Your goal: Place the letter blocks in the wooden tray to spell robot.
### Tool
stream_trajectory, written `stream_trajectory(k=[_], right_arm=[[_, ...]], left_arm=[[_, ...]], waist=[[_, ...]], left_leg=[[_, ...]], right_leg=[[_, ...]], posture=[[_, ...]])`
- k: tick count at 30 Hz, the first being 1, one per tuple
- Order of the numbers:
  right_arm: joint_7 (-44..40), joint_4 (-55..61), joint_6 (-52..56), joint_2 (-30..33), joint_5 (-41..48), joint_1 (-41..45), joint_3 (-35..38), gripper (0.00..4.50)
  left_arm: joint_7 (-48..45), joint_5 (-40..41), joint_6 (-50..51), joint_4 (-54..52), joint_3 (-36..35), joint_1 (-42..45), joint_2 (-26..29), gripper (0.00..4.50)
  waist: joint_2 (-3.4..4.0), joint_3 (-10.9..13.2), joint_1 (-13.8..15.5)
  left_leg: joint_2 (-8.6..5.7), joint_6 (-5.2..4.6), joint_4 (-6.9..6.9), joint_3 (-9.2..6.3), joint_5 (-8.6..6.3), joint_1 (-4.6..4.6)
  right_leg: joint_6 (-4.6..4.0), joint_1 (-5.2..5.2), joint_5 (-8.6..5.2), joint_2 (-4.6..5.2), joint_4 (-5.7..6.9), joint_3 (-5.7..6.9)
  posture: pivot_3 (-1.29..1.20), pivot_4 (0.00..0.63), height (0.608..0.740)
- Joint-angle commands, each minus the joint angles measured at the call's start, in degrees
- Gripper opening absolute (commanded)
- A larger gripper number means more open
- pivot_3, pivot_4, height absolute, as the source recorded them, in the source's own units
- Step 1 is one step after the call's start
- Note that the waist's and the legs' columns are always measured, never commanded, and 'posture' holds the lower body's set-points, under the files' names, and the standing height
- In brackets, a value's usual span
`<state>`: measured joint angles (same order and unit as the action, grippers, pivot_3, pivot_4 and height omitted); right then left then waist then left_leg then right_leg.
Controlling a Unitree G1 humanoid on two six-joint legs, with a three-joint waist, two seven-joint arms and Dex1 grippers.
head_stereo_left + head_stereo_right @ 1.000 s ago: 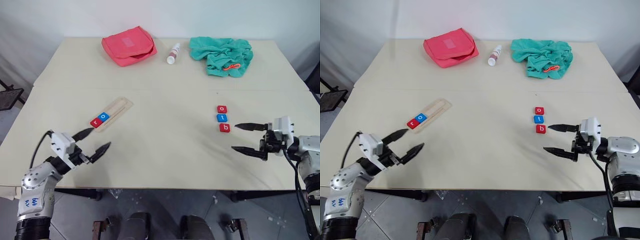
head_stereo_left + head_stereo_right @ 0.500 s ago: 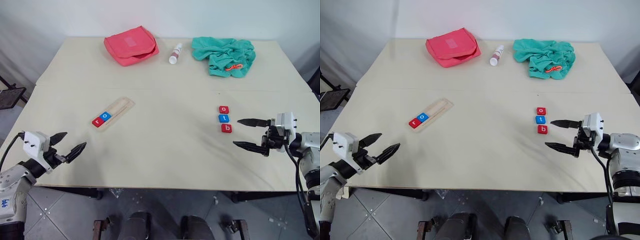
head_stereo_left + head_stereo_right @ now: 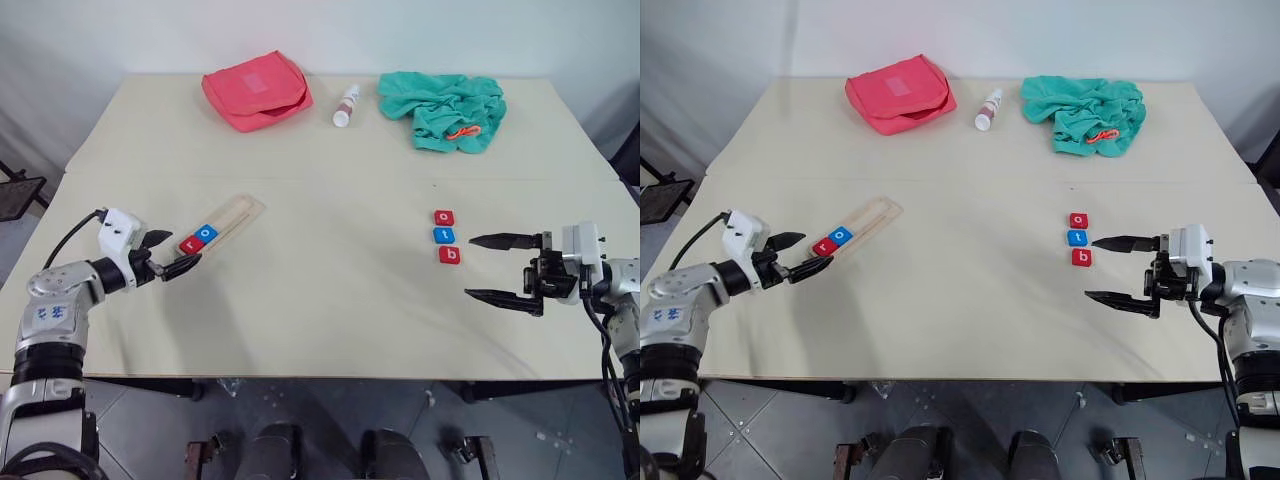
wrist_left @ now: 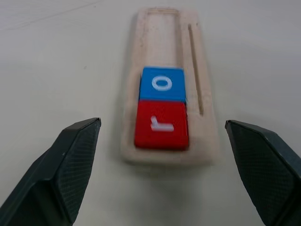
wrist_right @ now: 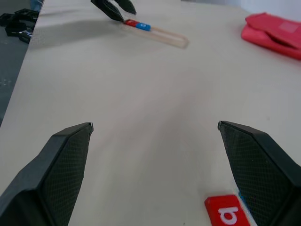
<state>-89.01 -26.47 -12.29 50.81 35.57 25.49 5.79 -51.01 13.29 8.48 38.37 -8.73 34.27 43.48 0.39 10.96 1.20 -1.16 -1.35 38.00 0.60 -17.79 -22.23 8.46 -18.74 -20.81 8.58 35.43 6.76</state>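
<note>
Head views: the wooden tray (image 3: 222, 223) lies slantwise on the table's (image 3: 320, 300) left half, holding a red "r" block (image 3: 190, 245) and a blue "o" block (image 3: 208, 233) at its near end. The left gripper (image 3: 170, 254), fingers spread, sits just off that end. Three loose blocks, red "o" (image 3: 444, 217), blue "t" (image 3: 445, 235) and red "b" (image 3: 450, 255), form a column beside the right gripper (image 3: 492, 268), which gapes wide. A pink pouch (image 3: 257, 90), bottle (image 3: 346, 105) and teal cloth (image 3: 443, 110) line the far edge.

Left wrist view: both seated letters read clearly, framed between the open fingers (image 4: 70, 165).

Right wrist view: the "b" block lies near one fingertip (image 5: 254, 160); tray and left gripper lie far across.
</note>
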Motion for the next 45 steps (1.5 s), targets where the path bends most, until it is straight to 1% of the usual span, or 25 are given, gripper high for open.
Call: stream_trajectory(k=[1, 8, 10, 15, 19, 22, 23, 24, 27, 31, 34, 38, 41, 45], right_arm=[[-2.1, 3.5, 1.0, 0.2, 1.0, -1.5, 3.5, 4.44], [-1.0, 6.2, 1.4, -0.1, 0.5, -5.1, 6.0, 4.44], [-1.0, 6.5, 1.5, -0.3, 0.4, -5.4, 6.3, 4.44], [-0.1, 7.1, 1.3, -1.0, -0.1, -6.2, 6.5, 4.44], [0.2, 7.0, 1.4, -1.5, -0.6, -6.0, 6.4, 4.44], [0.5, 6.9, 1.3, -1.9, -1.1, -5.6, 6.3, 4.5], [0.6, 6.9, 1.3, -2.0, -1.2, -5.5, 6.3, 4.5], [0.6, 6.8, 1.4, -2.0, -1.3, -5.5, 6.3, 4.5], [0.4, 6.4, 1.3, -2.1, -1.6, -5.1, 6.4, 4.5], [0.0, 6.2, 1.5, -2.0, -1.6, -4.8, 6.5, 4.5], [-0.6, 6.0, 1.7, -1.8, -1.6, -4.6, 6.4, 4.5], [-1.0, 5.9, 1.8, -1.7, -1.6, -4.4, 6.3, 4.5], [-1.4, 5.9, 1.8, -1.5, -1.6, -4.5, 6.5, 4.5], [-1.3, 6.2, 1.8, -1.2, -1.6, -5.1, 6.9, 4.5]], left_arm=[[-0.8, -2.1, -1.4, 3.9, 1.4, 3.0, -0.3, 4.5], [-3.0, -5.2, -2.8, 7.9, 4.6, 5.9, -0.7, 4.5], [-2.9, -5.7, -2.6, 8.4, 4.7, 6.2, -0.8, 4.5], [-2.1, -10.5, -1.6, 9.9, 8.6, 7.2, 0.0, 4.5], [-1.9, -11.8, -1.3, 10.5, 9.9, 7.8, -0.1, 4.5], [-1.6, -11.7, -2.4, 10.1, 9.8, 7.5, -0.6, 3.9], [-1.7, -11.3, -2.2, 10.1, 9.5, 7.5, -0.9, 3.61], [-2.8, -10.6, -2.4, 10.2, 9.3, 7.6, -1.2, 3.4], [-5.0, -10.5, -5.1, 9.5, 9.7, 7.6, -1.3, 3.4], [-7.5, -9.2, -6.6, 6.9, 9.3, 7.8, -2.3, 3.4], [-10.1, -8.4, -6.4, 2.5, 9.9, 7.4, -3.3, 3.4], [-12.0, -8.0, -3.7, -4.8, 11.4, 6.2, -5.0, 3.4], [-13.6, -7.0, -2.9, -10.3, 12.7, 5.8, -7.4, 3.4], [-15.1, -7.5, -0.3, -15.1, 15.4, 5.9, -9.6, 3.4]], waist=[[-0.03, 0.0, 0.0], [-0.1, 0.1, 0.0], [-0.1, 0.1, 0.0], [-0.1, 0.1, 0.2], [-0.06, 0.0, 0.2], [-0.05, 0.0, 0.2], [-0.05, 0.0, 0.2], [-0.05, 0.0, 0.2], [-0.05, 0.0, 0.2], [-0.05, 0.0, 0.3], [-0.06, 0.0, 0.4], [-0.07, 0.0, 0.3], [-0.08, 0.1, 0.2], [-0.16, 0.1, 0.2]], left_leg=[[0.0, 0.0, 0.0, 0.01, 0.0, 0.0], [-0.01, 0.0, 0.03, 0.02, 0.0, 0.0], [-0.01, 0.0, 0.05, 0.02, 0.0, 0.0], [-0.02, 0.0, 0.09, 0.0, 0.0, 0.01], [-0.03, -0.01, 0.11, 0.0, 0.0, 0.08], [-0.02, -0.01, 0.15, 0.01, 0.01, 0.11], [-0.01, 0.0, 0.16, 0.01, 0.01, 0.12], [-0.01, 0.0, 0.17, 0.01, 0.01, 0.12], [-0.02, -0.01, 0.18, 0.01, 0.01, 0.11], [-0.03, -0.01, 0.17, -0.03, 0.01, 0.08], [-0.06, -0.02, 0.18, -0.06, 0.01, 0.05], [-0.06, -0.02, 0.18, -0.06, 0.01, 0.02], [-0.04, -0.02, 0.17, -0.04, 0.01, 0.01], [-0.03, -0.02, 0.18, -0.04, 0.01, -0.03]], right_leg=[[0.0, -0.01, 0.0, 0.01, 0.01, 0.0], [0.0, -0.04, 0.0, 0.02, 0.09, 0.0], [0.0, -0.04, 0.0, 0.03, 0.1, -0.01], [0.0, -0.02, 0.0, 0.04, 0.13, -0.01], [0.0, 0.03, 0.0, 0.05, 0.18, -0.04], [0.0, 0.06, 0.0, 0.04, 0.19, -0.05], [0.0, 0.06, 0.0, 0.04, 0.2, -0.05], [0.0, 0.06, 0.0, 0.04, 0.2, -0.05], [0.0, 0.06, 0.0, 0.05, 0.21, -0.06], [0.0, 0.05, 0.0, 0.05, 0.2, -0.04], [0.0, 0.06, 0.0, 0.07, 0.2, -0.03], [0.0, 0.05, 0.0, 0.07, 0.19, -0.02], [0.0, 0.04, 0.0, 0.05, 0.18, -0.02], [0.0, 0.03, 0.0, 0.05, 0.14, -0.01]], posture=[[0.0, 0.15, 0.74], [0.0, 0.15, 0.74], [0.0, 0.15, 0.74], [0.0, 0.15, 0.74], [0.0, 0.15, 0.74], [0.0, 0.15, 0.74], [0.0, 0.15, 0.74], [0.0, 0.15, 0.74], [0.0, 0.15, 0.74], [0.0, 0.15, 0.74], [0.0, 0.15, 0.74], [0.0, 0.15, 0.74], [0.0, 0.15, 0.74], [0.0, 0.15, 0.74]])
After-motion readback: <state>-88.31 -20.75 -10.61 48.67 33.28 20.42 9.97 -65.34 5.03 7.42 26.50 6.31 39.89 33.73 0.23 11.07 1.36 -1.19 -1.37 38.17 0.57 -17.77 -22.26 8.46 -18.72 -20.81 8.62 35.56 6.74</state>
